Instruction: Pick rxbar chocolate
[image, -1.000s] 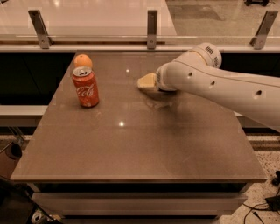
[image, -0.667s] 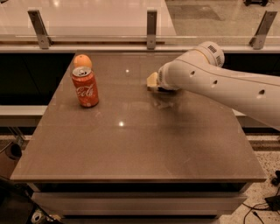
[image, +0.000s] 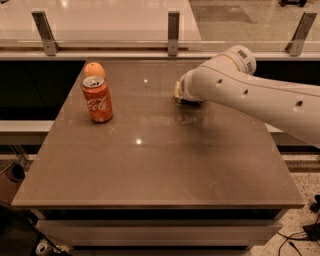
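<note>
A brown tabletop (image: 160, 170) fills the camera view, with a pale ledge behind it that carries three upright metal posts (image: 173, 32). The robot's white arm (image: 250, 90) extends from the right edge across the table's far right part, its rounded wrist low over the surface. On the far left side stands a red Coca-Cola can (image: 97, 99), upright, with a round orange fruit (image: 94, 69) just behind it at the table's back edge. The gripper (image: 179, 91) sits at the end of the arm near the middle of the far half, close to the tabletop and well apart from the can. It is mostly covered by the wrist and is closing, but whether it is holding anything cannot be told. The rxbar chocolate cannot be made out; the spot beneath the gripper is hidden by the arm and its shadow.
</note>
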